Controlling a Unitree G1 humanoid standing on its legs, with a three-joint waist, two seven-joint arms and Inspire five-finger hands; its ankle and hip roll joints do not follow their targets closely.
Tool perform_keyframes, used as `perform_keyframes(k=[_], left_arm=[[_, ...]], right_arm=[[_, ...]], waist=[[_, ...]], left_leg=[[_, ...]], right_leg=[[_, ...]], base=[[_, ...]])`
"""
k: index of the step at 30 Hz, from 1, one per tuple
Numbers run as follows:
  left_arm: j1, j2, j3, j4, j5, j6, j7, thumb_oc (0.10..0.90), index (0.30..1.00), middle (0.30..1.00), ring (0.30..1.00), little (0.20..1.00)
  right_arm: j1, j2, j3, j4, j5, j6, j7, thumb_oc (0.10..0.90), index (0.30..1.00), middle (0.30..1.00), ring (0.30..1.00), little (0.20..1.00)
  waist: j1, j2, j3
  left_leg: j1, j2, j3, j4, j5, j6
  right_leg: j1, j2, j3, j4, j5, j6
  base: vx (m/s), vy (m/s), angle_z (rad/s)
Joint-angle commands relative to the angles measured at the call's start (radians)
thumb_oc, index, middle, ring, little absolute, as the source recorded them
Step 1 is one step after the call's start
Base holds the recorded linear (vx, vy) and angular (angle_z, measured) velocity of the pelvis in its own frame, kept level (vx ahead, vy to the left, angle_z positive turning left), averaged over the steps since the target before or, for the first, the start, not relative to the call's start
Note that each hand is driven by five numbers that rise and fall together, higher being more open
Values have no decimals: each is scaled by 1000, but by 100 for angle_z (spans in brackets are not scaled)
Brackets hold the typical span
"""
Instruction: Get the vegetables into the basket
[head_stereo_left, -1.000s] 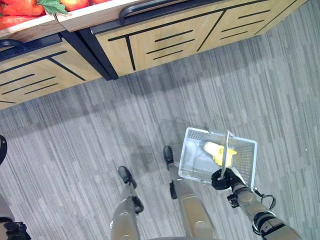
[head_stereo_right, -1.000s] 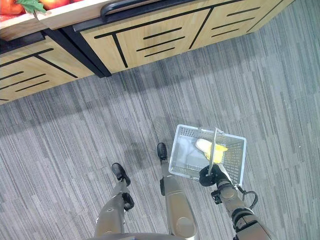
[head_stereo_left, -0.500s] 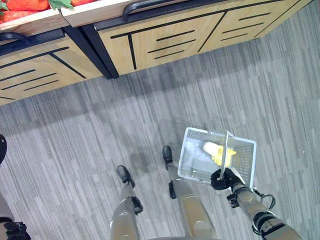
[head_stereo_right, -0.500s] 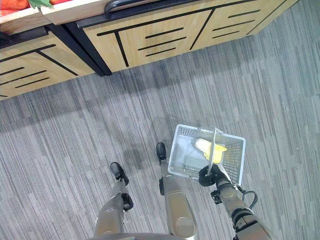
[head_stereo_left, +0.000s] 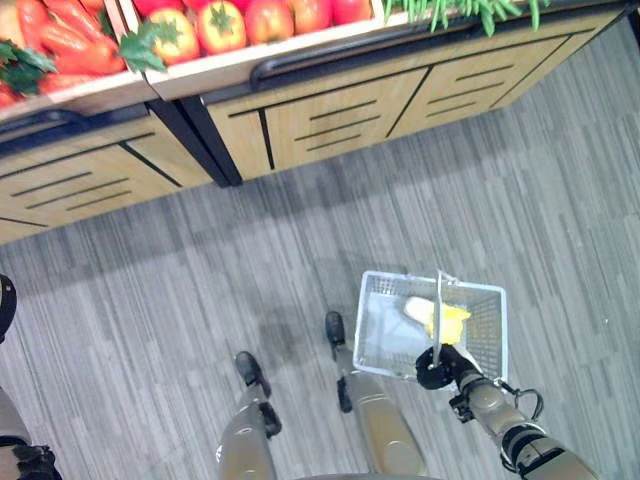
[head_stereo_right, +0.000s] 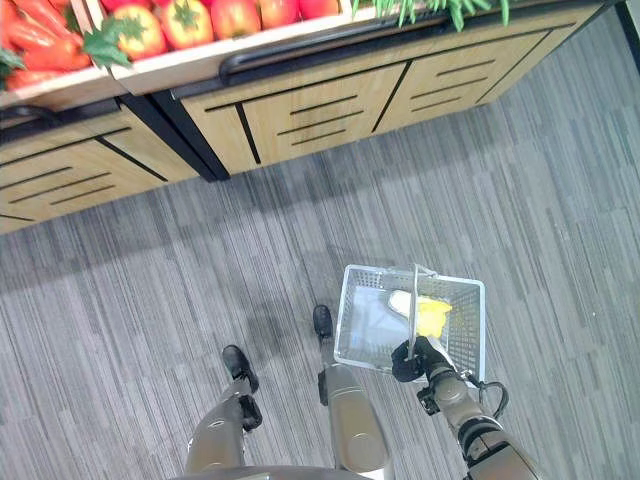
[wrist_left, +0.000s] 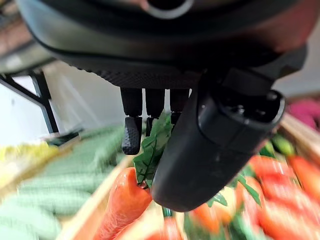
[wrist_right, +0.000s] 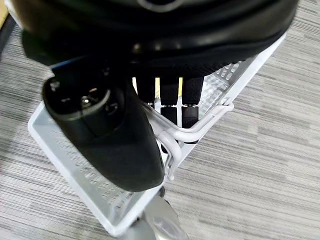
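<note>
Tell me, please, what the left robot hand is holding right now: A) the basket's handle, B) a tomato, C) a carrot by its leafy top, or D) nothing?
C: the left robot hand has fingers and thumb pinching the green leaves of an orange carrot above the produce display.

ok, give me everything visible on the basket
The basket is a white rectangular carrier of perforated plastic with a thin wire handle swung upright. It hangs level above the grey striped floor, in front of the wooden produce stand, carried by the right hand, whose fingers curl round the handle. Inside lies a yellow and pale vegetable, too small to identify.
</note>
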Motion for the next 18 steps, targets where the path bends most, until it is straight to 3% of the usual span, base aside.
perform_keyframes(k=[1,18], left_arm=[[-61,47,-14,22,20,16,75,400,300,300,300,300],[0,30,34,-74,7,-8,74,400,300,300,300,300]], right_arm=[[172,-57,4,102,-35,37,9,400,300,300,300,300],[200,-43,-37,143,-73,63,17,400,300,300,300,300]], waist=[[-9,35,-100],[19,73,-195]], left_leg=[[-3,-32,-41,2,-25,-22],[141,-69,-46,2,-51,-11]], right_leg=[[74,-89,-23,-94,85,163],[228,-140,-52,-97,54,181]], base=[[33,35,6],[32,9,6]])
